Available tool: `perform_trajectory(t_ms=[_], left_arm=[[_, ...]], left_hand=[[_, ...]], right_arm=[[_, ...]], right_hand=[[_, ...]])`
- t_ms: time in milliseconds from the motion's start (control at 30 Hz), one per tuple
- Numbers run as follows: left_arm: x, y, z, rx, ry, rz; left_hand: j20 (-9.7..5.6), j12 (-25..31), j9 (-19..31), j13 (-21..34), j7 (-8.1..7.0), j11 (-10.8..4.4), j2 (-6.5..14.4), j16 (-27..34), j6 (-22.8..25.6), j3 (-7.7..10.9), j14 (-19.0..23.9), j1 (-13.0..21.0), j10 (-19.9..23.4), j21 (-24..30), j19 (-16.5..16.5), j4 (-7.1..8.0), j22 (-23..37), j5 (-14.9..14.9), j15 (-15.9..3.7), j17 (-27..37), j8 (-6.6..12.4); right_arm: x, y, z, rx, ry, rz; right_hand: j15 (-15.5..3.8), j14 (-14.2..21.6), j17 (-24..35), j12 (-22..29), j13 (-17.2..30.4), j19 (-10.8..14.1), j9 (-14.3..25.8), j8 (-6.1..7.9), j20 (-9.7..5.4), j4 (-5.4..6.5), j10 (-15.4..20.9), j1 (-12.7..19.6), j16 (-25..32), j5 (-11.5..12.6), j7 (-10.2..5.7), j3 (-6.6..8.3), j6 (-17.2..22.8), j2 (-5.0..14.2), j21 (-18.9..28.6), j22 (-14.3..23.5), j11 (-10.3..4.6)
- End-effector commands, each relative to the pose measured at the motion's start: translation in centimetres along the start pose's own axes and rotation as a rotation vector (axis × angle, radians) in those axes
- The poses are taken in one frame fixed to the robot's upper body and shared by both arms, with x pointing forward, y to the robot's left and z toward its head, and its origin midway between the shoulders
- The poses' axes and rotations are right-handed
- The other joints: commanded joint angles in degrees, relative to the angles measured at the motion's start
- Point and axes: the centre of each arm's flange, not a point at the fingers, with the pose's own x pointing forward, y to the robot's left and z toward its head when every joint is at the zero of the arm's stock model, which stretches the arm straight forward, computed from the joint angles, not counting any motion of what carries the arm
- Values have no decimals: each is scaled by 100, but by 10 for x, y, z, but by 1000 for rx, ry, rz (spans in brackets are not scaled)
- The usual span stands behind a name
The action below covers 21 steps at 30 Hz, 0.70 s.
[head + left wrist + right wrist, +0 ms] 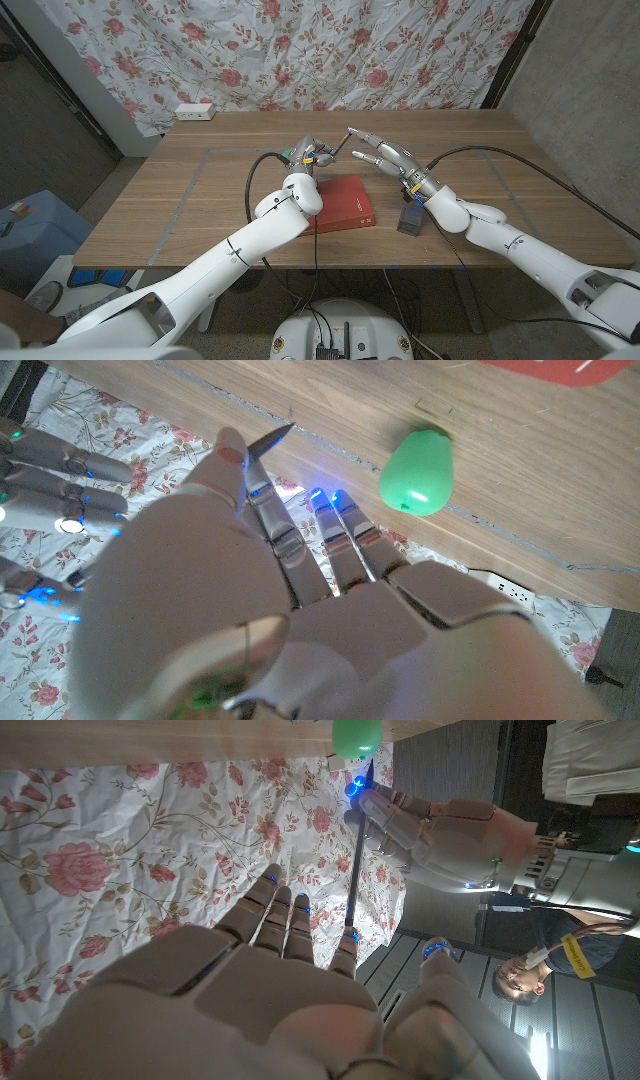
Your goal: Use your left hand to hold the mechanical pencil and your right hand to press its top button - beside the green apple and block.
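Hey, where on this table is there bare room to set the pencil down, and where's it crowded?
Bare wood runs along the table's left side, left of the red book, and along the far edge. The middle is crowded: left hand with pencil, right hand, book, dark box.

The head view looks down from above the table's (pixel 200 215) near edge toward its far edge. Each wrist view sits close behind its own hand, turned upside down. All three share the green apple (pixel 418 472).
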Motion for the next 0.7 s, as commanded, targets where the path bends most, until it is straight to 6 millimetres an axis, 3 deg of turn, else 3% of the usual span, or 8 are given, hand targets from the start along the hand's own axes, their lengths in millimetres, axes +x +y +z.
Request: perform_trajectory(t_ms=[33, 700], left_arm=[[0, 1, -1, -1, 2, -2], [3, 1, -3, 7, -3, -9]], left_hand=[[-240, 39, 8, 29, 16, -108, 63, -3, 35, -16, 63, 30, 179, 23, 52, -5, 14, 23, -969, 17, 11], [-239, 38, 16, 29, 6, -109, 65, -3, 36, -34, 67, 42, 177, 24, 57, -8, 14, 24, -967, 17, 6]], right_arm=[[1, -1, -2, 1, 9, -10], [-1, -12, -8, -4, 22, -34]], right_hand=[[-19, -22, 32, 12, 6, -15, 14, 37, -19, 14, 6, -6, -29, 14, 17, -8, 96, 6, -14, 22, 13], [-16, -18, 39, 24, 6, -2, 11, 26, -9, 4, 11, -13, -24, 18, 14, -6, 146, 2, -4, 22, 10]])
